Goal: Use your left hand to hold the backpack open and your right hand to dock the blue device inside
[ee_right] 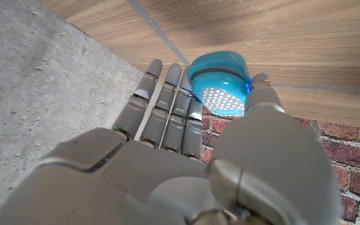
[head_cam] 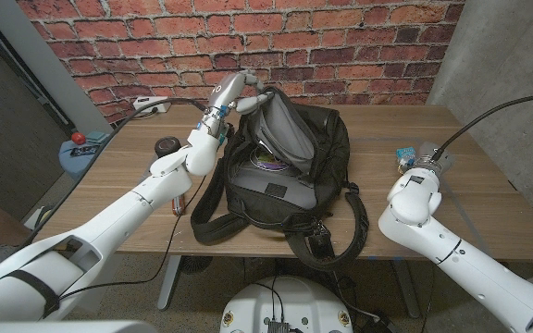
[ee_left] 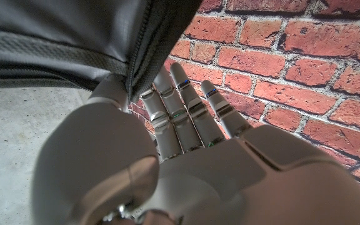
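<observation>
Backpack (head_cam: 280,180), black with a grey lining, sits at the middle of the wooden tabletop (head_cam: 118,176), its mouth gaping and its straps trailing over the near edge. At the bag's far rim, toward the brick wall, the left hand (head_cam: 232,95) grips the raised flap; the left wrist view shows the thumb and fingers (ee_left: 183,106) closed on the zippered edge. Near the tabletop's right edge, well apart from the bag, the right hand (head_cam: 426,165) holds the blue device (ee_right: 219,83), pinched between the thumb and the fingers. Bare wood lies between the device and the bag's right side. A dark cylindrical object (head_cam: 166,145) stands near the left edge, and a small can (head_cam: 179,203) lies beside the left forearm.
</observation>
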### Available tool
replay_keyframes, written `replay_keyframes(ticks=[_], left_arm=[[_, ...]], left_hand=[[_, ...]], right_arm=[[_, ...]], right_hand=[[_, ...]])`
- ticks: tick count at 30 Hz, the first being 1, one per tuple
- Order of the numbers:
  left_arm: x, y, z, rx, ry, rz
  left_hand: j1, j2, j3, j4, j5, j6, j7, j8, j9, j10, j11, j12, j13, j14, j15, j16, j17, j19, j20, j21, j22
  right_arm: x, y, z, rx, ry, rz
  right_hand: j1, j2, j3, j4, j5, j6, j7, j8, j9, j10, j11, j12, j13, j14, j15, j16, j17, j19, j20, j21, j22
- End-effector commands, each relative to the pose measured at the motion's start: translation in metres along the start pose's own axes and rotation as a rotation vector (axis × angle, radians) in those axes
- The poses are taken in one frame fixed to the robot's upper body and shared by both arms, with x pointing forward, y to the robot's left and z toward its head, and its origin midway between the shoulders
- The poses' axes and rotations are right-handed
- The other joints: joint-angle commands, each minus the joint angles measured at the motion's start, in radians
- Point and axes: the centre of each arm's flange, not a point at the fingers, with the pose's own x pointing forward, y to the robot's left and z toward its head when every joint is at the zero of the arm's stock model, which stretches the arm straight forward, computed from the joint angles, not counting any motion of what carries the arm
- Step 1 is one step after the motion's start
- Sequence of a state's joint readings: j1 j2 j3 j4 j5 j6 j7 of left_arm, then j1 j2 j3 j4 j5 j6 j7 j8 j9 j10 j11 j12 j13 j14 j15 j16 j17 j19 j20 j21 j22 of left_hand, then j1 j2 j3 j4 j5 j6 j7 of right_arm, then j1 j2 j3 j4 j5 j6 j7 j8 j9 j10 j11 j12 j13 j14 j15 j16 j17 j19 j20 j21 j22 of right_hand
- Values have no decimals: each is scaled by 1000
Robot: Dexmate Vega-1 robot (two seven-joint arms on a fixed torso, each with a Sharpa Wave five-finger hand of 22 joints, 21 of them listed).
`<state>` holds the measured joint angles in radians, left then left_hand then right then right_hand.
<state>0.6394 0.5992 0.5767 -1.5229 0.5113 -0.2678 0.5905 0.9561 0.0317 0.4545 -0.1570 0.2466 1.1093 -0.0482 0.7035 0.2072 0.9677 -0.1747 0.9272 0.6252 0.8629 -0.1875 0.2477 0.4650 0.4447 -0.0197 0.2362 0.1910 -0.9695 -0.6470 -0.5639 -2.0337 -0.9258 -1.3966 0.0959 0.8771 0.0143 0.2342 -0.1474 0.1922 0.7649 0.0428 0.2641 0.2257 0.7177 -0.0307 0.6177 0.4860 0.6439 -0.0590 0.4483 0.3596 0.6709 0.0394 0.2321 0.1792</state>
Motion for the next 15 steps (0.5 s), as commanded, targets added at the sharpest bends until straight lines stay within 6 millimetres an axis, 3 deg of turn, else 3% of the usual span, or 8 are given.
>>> replay_keyframes(ticks=[1, 15], left_arm=[[11, 9, -5, -15, 37, 46], [23, 12, -9, -91, 88, 93]], left_hand=[[5, 9, -2, -1, 5, 3, -1, 6, 6, 4, -8, 5, 2, 8, 4, -2, 3, 0, 2, -1, 1], [7, 9, 1, -2, 8, 2, 1, 7, 8, 6, -6, 9, 5, 11, 9, -6, 2, 1, 4, 0, 1]], right_arm=[[-14, -8, -3, 6, -3, -14], [-33, -15, -8, 11, -5, -26]], right_hand=[[4, 11, -3, 1, 3, 14, -6, -6, 3, 10, 4, 6, -1, 9, -39, 9, 4, 4, -4, -2, 3], [9, 15, -5, 1, 2, 19, -6, -8, 5, 15, 3, 8, -4, 11, -39, 9, 4, 3, -3, -4, 3]])
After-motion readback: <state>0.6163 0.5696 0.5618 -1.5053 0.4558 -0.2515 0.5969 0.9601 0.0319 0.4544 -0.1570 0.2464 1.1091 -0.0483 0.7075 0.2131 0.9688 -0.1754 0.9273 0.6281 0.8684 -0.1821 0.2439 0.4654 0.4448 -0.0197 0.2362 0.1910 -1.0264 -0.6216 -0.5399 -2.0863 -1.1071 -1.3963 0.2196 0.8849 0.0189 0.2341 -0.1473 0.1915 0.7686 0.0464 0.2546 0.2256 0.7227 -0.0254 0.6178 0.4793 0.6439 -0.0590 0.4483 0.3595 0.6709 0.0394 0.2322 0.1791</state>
